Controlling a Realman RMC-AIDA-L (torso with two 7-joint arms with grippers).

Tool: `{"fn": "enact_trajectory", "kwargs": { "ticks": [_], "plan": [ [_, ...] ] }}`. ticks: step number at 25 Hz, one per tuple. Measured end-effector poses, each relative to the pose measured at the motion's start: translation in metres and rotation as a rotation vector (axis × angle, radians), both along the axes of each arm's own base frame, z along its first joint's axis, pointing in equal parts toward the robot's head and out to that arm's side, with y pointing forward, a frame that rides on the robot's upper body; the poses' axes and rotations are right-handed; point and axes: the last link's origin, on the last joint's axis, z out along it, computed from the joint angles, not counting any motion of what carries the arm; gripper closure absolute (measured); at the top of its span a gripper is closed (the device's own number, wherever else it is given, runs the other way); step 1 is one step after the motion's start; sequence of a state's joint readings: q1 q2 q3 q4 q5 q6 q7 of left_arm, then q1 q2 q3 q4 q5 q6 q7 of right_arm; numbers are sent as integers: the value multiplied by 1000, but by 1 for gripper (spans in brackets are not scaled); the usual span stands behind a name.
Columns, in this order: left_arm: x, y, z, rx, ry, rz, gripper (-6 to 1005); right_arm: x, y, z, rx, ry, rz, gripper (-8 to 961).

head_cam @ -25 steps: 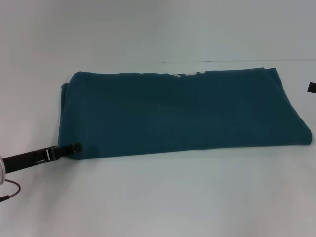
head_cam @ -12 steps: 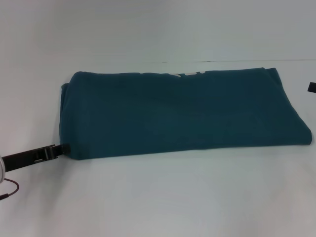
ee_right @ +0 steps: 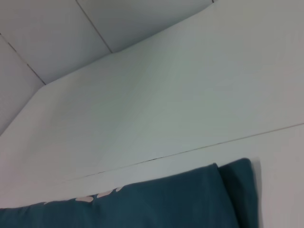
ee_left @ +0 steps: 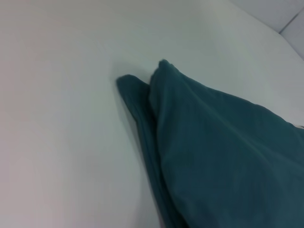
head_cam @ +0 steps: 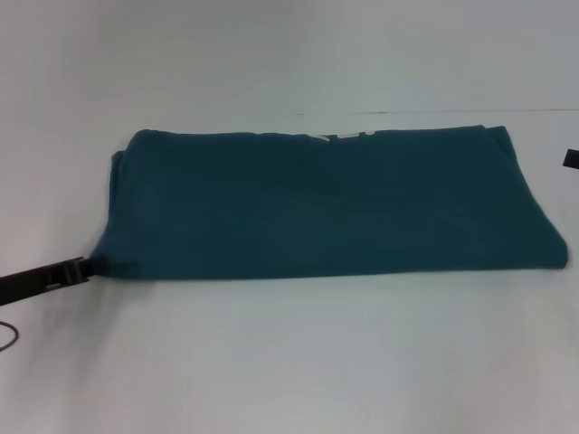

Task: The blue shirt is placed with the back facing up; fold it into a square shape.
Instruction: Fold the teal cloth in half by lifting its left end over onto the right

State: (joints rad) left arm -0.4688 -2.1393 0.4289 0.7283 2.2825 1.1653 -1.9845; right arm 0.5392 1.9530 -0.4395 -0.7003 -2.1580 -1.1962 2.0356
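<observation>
The blue shirt (head_cam: 326, 203) lies folded into a long flat band across the white table (head_cam: 289, 362). A bit of white print (head_cam: 348, 136) peeks out at its far edge. My left gripper (head_cam: 77, 269) reaches in low from the left and its tip meets the shirt's near-left corner. The left wrist view shows the layered far-left corner of the shirt (ee_left: 223, 152) resting on the table. Only a small black part of my right gripper (head_cam: 571, 159) shows at the right edge, beside the shirt's far-right end. The right wrist view shows the shirt (ee_right: 166, 204) with its far-right corner.
A thin seam (head_cam: 434, 112) crosses the table just behind the shirt. A dark red cable (head_cam: 9, 336) loops under my left arm at the left edge. Bare white tabletop stretches in front of and behind the shirt.
My left gripper has closed on the shirt's near-left corner and drawn it a little to the left. That corner now reaches slightly further left and the near edge lies flatter. The right arm has not moved.
</observation>
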Motion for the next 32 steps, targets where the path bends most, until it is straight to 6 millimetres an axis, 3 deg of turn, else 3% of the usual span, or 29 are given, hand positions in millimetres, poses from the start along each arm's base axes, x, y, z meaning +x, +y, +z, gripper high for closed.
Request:
{"fn": "enact_trajectory", "kwargs": {
  "ticks": [9,17,22,26,32],
  "plan": [
    [-24,-12,32,83,45,60,982,-13,10,-10,-8,18,23,308],
    [-50,-37,65,170,85,141,981,-25,18,-16,-15,31,47,309],
    [-54,-46,77,190,87,157,980,-26,20,-17,-11,27,49,310],
    [-29,-33,72,154,17,50,979,-24,19,-19,-8,23,46,311],
    [69,11,48,62,-195,-356,978,-20,15,-19,14,29,61,312]
  ]
}}
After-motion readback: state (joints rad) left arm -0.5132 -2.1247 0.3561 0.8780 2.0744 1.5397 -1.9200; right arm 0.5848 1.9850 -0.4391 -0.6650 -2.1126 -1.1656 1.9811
